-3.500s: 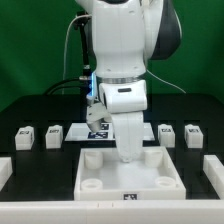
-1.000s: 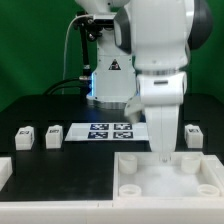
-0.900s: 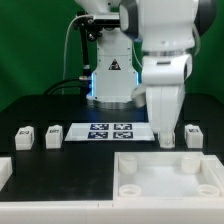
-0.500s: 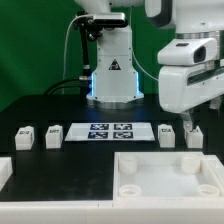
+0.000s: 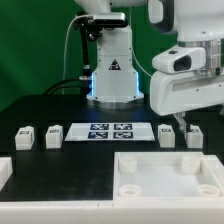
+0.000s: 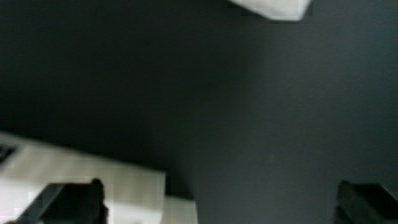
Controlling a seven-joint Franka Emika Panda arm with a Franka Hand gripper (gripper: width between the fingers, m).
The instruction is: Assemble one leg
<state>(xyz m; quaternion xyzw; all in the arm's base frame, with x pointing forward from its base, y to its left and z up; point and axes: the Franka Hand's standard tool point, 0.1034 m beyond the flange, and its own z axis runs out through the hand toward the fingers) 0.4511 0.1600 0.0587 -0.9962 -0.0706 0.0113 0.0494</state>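
Observation:
Four small white legs with markers stand in a row on the black table: two at the exterior view's left point(image 5: 25, 135) point(image 5: 53, 133) and two at its right point(image 5: 167, 133) point(image 5: 193, 135). The large white base point(image 5: 166, 178) lies at the front right. My gripper point(image 5: 188, 120) hangs above the two right legs, its fingertips showing below its white housing. In the wrist view the fingers point(image 6: 71, 205) stand wide apart, with dark table and part of a white piece between the gripper's tips point(image 6: 217, 205). It is open and empty.
The marker board point(image 5: 110, 131) lies between the leg pairs. A white block point(image 5: 5, 172) sits at the front left edge. The robot's pedestal point(image 5: 112, 70) stands at the back. The wrist view shows white parts beside one finger point(image 6: 80, 165) and at the far edge point(image 6: 276, 8); I cannot tell which they are.
The base has shifted to the exterior view's right. The gripper has left the base, risen and moved right, and now hangs above the right pair of legs.

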